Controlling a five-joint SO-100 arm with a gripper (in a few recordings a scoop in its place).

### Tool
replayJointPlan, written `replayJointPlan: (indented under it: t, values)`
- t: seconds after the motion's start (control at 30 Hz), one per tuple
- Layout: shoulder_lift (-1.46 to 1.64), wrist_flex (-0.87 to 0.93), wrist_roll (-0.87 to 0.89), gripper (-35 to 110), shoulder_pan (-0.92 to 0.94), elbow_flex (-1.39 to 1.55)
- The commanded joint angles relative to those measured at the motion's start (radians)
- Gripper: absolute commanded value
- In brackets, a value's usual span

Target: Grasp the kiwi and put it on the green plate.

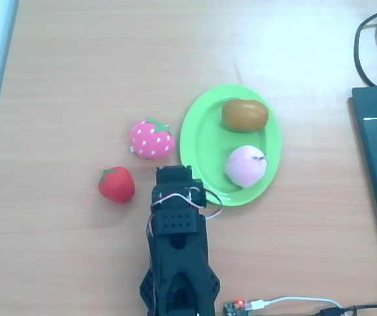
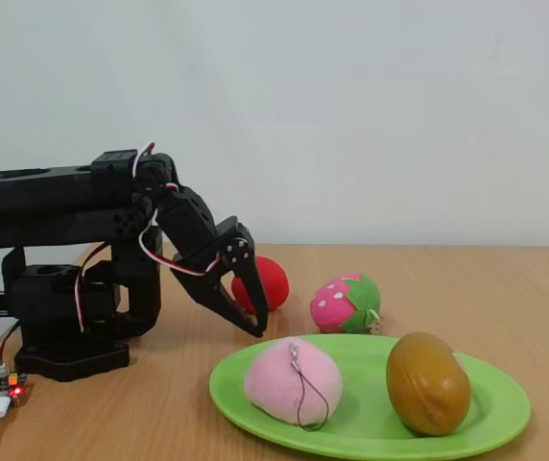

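Looking past my gripper (image 2: 255,322): kiwi (image 1: 244,114) already lies on green plate (image 1: 198,131), beyond me and to right in overhead view, well apart from my fingertips. Kiwi's long axis runs roughly left-right there, across my reach. My jaws empty, clamped on nothing; they are shut together. Tips hang low just beside plate's near rim. Kiwi smooth, olive-brown, oval, slightly glossy. Plate lime plastic, oval, raised rim. Peach (image 1: 246,165) pale pink, plush-looking, with cord loop, lies between me and kiwi on plate.
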Motion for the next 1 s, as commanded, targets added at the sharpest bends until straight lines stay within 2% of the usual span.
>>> replayJointPlan:
  t: [0.0,0.17,0.97]
  values:
    - [0.026,0.014,0.017,-8,-0.018,0.015]
    - [0.026,0.06,0.021,-8,-0.031,0.008]
    - [0.026,0.06,0.02,-8,-0.032,0.006]
